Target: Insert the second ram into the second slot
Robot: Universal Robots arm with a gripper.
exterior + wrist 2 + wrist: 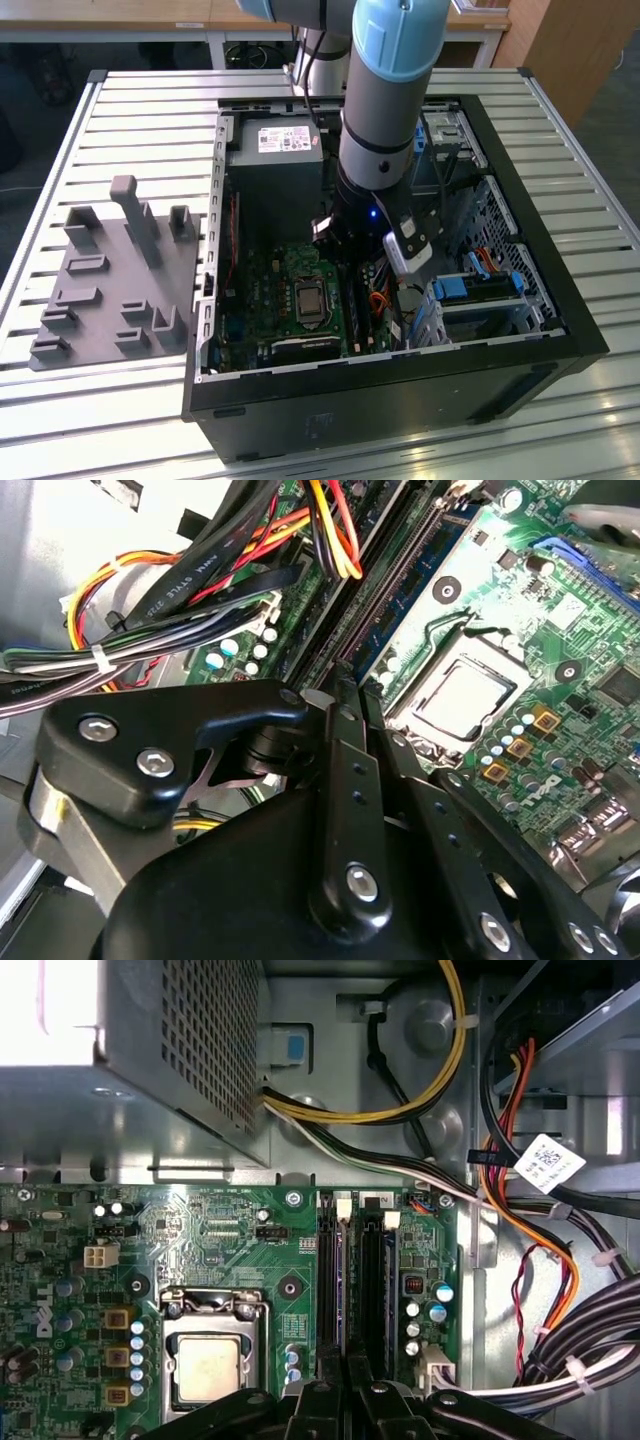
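Observation:
My gripper (346, 1385) is down inside the open computer case (560, 310), over the motherboard (210, 1230) beside the processor socket (205, 1355). Its two black fingers (338, 705) stand close together. A thin blue strip, the second ram (345, 1290), runs edge-on beyond them, in line with the black memory slots (372, 1290). The ram lies in the second slot from the socket, with a white latch (343, 1207) at its far end. In the second wrist view the ram (405, 580) shows as a blue line between the slots. In the exterior view the gripper shows below the arm's wrist.
Bundles of coloured cables (540, 1260) hang close beside the slots. The grey power supply (275, 160) sits at the back of the case and blue drive brackets (470, 290) stand on the exterior view's right. A grey parts fixture (110, 280) lies on the slatted table (120, 110) to the left.

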